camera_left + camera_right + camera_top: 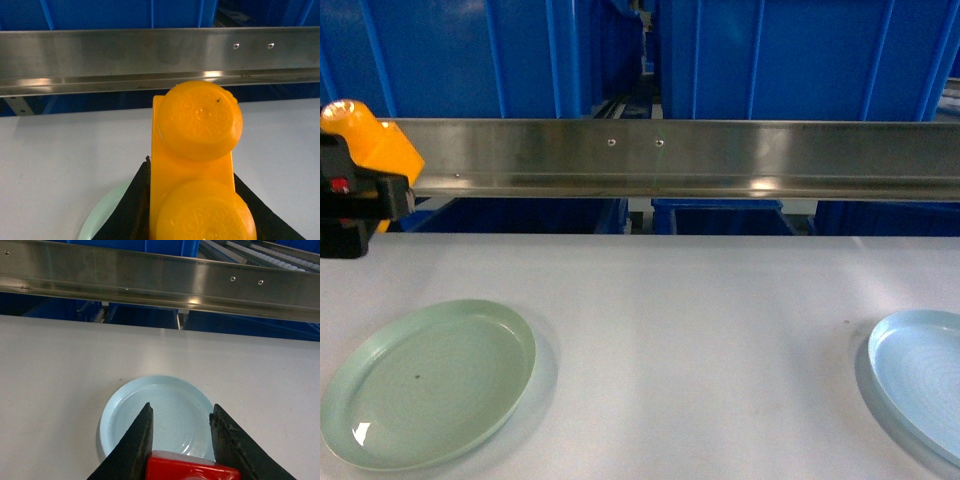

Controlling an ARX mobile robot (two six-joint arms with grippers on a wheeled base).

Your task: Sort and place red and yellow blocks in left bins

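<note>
Taking the steel rail across the back of the white table as the landmark, the scene reads from nearest to farthest

Nearest, on the near side of the rail, two round plates lie flat on the table: a pale green plate toward the left end of the rail and a pale blue plate toward its right end, well apart from each other

Above the blue plate, the right gripper is pinching the red block between its two dark fingers; only the block's top edge shows at the bottom of the right wrist view, short of the rail

Closer to the rail, at its left end, the left gripper is clamped on the yellow block, lifted off the table and level with the rail. In the left wrist view the block points toward the rail, its two round studs facing the camera

Both blocks look like hard, glossy plastic: light, stiff, not fragile, but likely slippery, so flat side faces give a surer hold than the studs

Farthest, beyond and below the rail, stand the deep blue bins; the left ones are the goal, and neither block is in them yet
</note>
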